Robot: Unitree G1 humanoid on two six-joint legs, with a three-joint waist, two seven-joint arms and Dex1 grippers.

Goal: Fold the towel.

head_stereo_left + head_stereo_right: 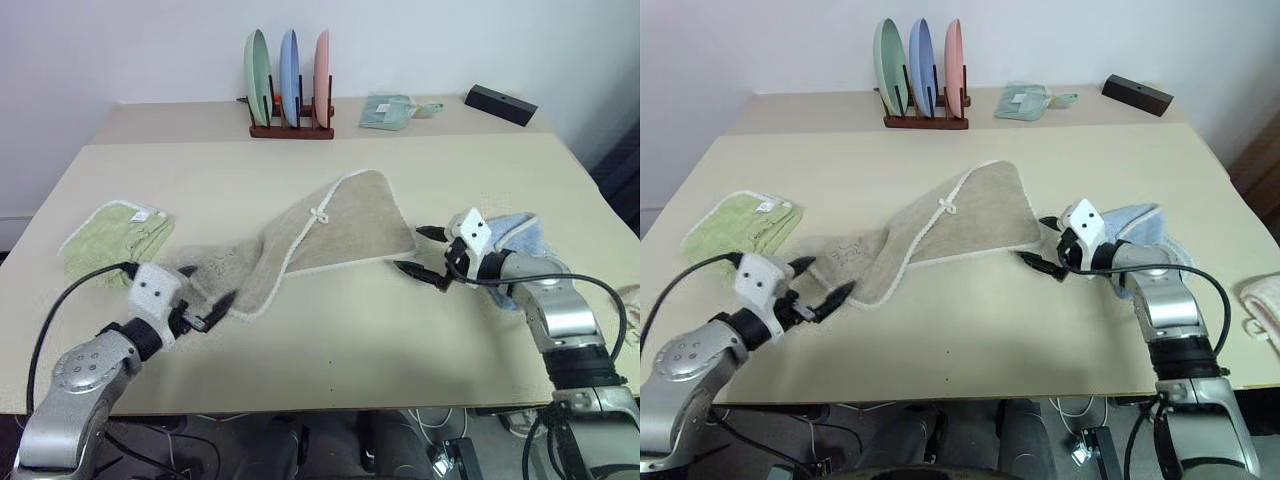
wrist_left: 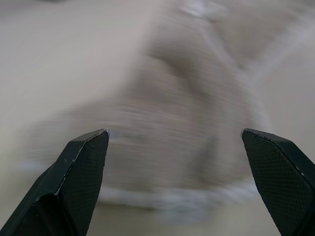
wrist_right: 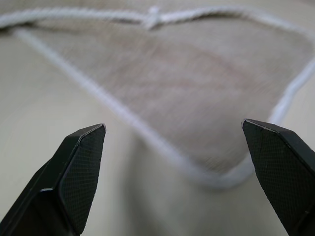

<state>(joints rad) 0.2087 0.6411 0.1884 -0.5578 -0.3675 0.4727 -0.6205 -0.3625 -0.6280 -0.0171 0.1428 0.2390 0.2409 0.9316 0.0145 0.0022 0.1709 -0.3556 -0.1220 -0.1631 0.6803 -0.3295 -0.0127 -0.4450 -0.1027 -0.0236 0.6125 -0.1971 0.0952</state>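
From the head cameras: a large beige terry-cloth towel with a white trimmed edge lies crumpled in the middle of a pale tabletop, stretched in a band from near left to far right. Its right part lies flat as a rounded flap with a small loop tag on the rim; its left part is bunched and partly doubled over. The left gripper hovers at the towel's near-left end, black fingers spread, holding nothing. The right gripper sits just beside the flap's right corner, fingers likewise apart and empty. A folded light green cloth lies to the left, a light blue cloth behind the right wrist. At the far edge stands a wooden rack of three coloured plates.

Left wrist view: the spread fingertips frame the bunched towel end, which looks blurred.

Right wrist view: the spread fingertips frame the flap's trimmed corner.

The towel looks soft, limp and light; it will likely sag and drag. The trimmed corners seem the best places to pinch.
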